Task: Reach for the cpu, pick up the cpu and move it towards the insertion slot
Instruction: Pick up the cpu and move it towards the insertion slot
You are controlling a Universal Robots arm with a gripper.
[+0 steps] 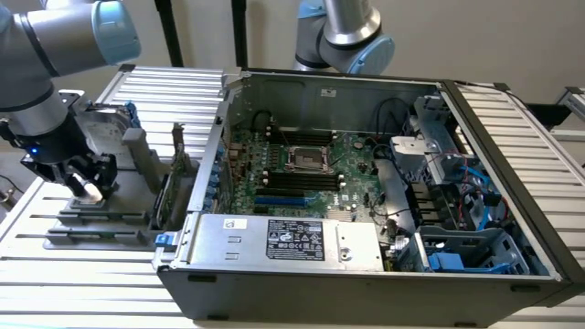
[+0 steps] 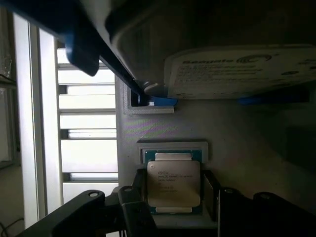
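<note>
At the exterior view's left, on a grey holder [image 1: 96, 221] on the bench [image 1: 82, 274], the cpu [image 2: 174, 183] lies flat, the tool [image 1: 88, 188] grasping its opposite edges; the insertion slot [image 1: 308, 157] sits well apart inside the open computer case [image 1: 366, 291].

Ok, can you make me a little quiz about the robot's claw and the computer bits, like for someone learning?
1. True or false: the small square silvery chip already sits in the shiny metal-framed square socket inside the open grey computer case.
2. Which thing is the claw nearest? A) the blue card slot B) the small square silvery chip C) the long black memory slots
3. Fill in: the claw is outside the case, toward the exterior view's ____.

Key: 1 false; 2 B; 3 left.
</note>
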